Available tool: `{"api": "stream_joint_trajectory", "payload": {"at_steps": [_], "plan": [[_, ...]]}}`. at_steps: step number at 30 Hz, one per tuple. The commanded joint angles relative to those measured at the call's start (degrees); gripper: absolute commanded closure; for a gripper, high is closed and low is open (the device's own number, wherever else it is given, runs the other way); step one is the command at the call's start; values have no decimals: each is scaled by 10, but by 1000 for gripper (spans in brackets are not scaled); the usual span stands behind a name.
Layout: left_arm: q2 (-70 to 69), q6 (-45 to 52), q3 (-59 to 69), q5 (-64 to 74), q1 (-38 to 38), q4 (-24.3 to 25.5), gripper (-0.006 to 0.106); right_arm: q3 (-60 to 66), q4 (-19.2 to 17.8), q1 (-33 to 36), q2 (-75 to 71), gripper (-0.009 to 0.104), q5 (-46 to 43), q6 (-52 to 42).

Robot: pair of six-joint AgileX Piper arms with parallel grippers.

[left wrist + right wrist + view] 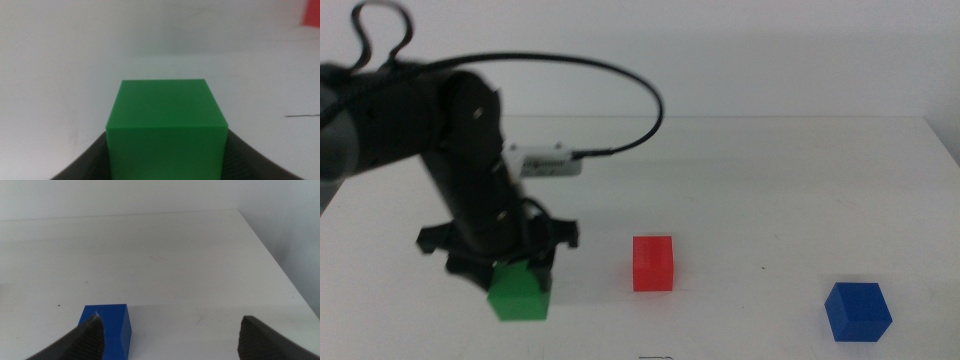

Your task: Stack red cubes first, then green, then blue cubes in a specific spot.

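**Green cube in the left gripper, red cube waiting as the base**

Green fills the left wrist view: the green cube (165, 130) sits squarely between the left gripper's (165, 160) dark jaws, which press against its two sides. In the middle view the left gripper (517, 272) reaches down from the left side of the table and the green cube (520, 293) is at its tip, lifted clear of the tabletop. The hold looks centred, probably so the cube stays level when set down on another.

The red cube (653, 263) stands alone on the white table (770, 190), near the green one and apart from it. Being first in the order, it likely marks the stacking spot, and green would go on top of it.

The blue cube (858, 311) rests well off to the right, untouched, since it comes last. The right gripper (170, 335) waits facing it with jaws spread wide and empty, one jaw in front of the blue cube (112, 330), seemingly ready for its turn.
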Motion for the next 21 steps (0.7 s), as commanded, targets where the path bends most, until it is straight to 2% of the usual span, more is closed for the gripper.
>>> {"api": "stream_joint_trajectory", "payload": {"at_steps": [1,10,21], "plan": [[-16,-44,-54,29,-22,14,102,-15,-5,-2,-13,15,-42,-5],[86,-128,-239,111,-114,39,102,-15,-5,-2,-13,15,-42,-5],[151,-190,-345,111,-160,49,101,-15,-5,-2,-13,15,-42,-5]]}}
